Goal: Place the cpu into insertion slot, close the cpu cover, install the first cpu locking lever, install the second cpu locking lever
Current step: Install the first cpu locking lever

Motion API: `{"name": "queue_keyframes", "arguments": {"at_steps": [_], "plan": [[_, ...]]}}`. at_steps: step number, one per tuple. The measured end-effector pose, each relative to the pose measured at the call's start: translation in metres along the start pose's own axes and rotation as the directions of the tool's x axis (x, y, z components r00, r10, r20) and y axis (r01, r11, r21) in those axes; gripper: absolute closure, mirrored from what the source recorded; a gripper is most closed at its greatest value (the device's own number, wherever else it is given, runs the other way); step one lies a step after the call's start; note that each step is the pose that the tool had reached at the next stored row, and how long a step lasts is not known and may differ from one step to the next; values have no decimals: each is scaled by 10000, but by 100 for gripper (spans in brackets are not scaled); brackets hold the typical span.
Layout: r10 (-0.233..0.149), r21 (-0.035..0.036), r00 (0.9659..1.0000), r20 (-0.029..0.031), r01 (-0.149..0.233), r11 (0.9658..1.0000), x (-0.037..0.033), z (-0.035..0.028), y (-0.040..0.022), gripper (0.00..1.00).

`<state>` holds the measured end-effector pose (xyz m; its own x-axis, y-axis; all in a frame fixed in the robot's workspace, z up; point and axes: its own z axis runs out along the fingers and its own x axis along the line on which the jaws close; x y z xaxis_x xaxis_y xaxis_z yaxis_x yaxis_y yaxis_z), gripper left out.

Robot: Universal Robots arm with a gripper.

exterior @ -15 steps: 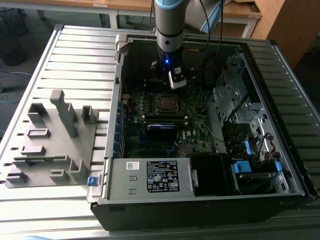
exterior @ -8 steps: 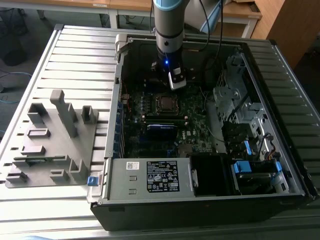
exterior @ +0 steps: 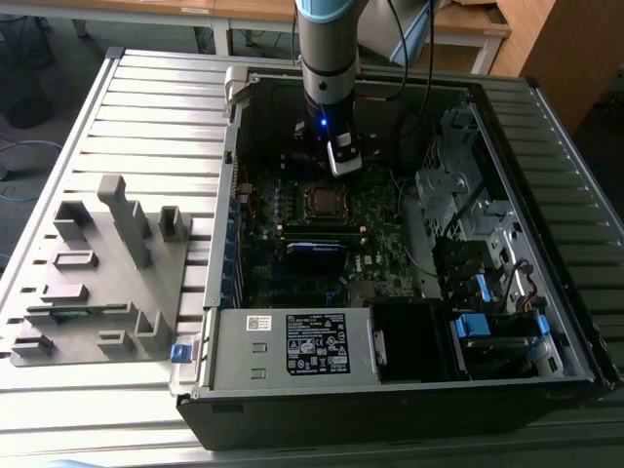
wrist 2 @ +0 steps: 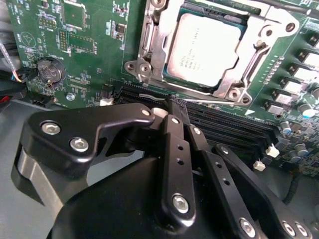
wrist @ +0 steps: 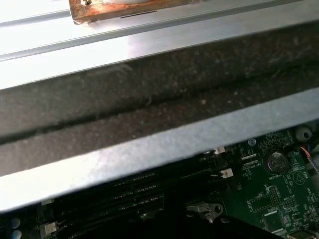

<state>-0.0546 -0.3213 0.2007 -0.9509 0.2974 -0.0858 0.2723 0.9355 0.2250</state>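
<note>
- The gripper [wrist 2: 174,110] is closed. Its black fingers [wrist 2: 175,149] are pressed together with nothing between them.
- It hangs over the board, near the cpu [wrist 2: 207,50] but not touching it.
- In the second wrist view its tips show in front of the long black memory slots [wrist 2: 234,129].
- The cpu lies flat in the slot [wrist 2: 214,8] with its silver face up.
- The cover [wrist 2: 152,45] is down around the cpu. Its shiny frame sits on the chip's edges.
- A round battery [wrist 2: 50,69] sits on the green board [wrist 2: 89,30], well apart from the cpu.
- In the exterior view the arm [exterior: 327,58] reaches down into the open computer case [exterior: 546,244].
- The case lies on a counter [exterior: 156,117] made of grey slats.
- A grey tray [exterior: 97,283] with blocks on it lies on the counter, at the exterior view's left of the case.
</note>
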Motion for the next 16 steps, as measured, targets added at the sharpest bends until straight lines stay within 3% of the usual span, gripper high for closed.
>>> {"name": "queue_keyframes", "arguments": {"at_steps": [16], "plan": [[218, 51, 9997, 75, -218, 9997, 11, 23, 26, 89]]}}
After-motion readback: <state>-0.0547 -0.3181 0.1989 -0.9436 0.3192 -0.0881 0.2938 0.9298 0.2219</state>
